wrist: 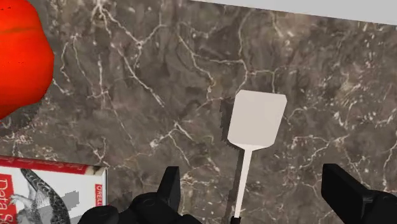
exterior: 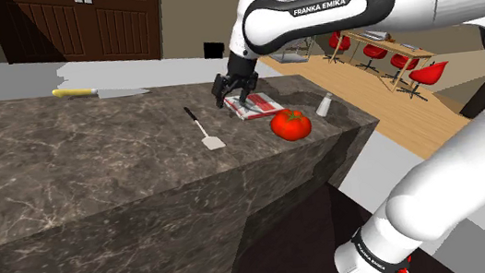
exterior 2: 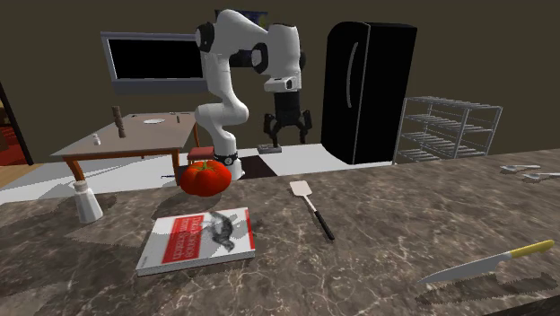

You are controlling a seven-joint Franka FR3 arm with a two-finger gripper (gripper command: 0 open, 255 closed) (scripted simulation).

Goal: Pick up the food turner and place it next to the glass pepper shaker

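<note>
Dark veined stone counter (exterior: 68, 168) carries everything in reach. Near the middle of the shoulder view the turner (exterior: 204, 128) lies flat on it, alone, touching nothing. It has a pale squarish blade, a thin pale neck and a slim black handle, and the blade points to that frame's lower right.

I hold my gripper (wrist: 252, 181) above it with the fingers spread wide and nothing between them but air. In the wrist view the neck runs up the gap between my fingers, which I judge is the reason for this pose: lined up so, a straight drop and a squeeze should catch the narrow part. Flat as it lies, I expect to go nearly to the stone.

Right of the turner in the shoulder view sits a book (exterior: 256, 104), then a red tomato (exterior: 290, 124). The whitish shaker (exterior: 324, 106) stands just beyond the tomato, near the counter's edge. A yellow-handled knife (exterior: 97, 91) lies well apart at upper left.
</note>
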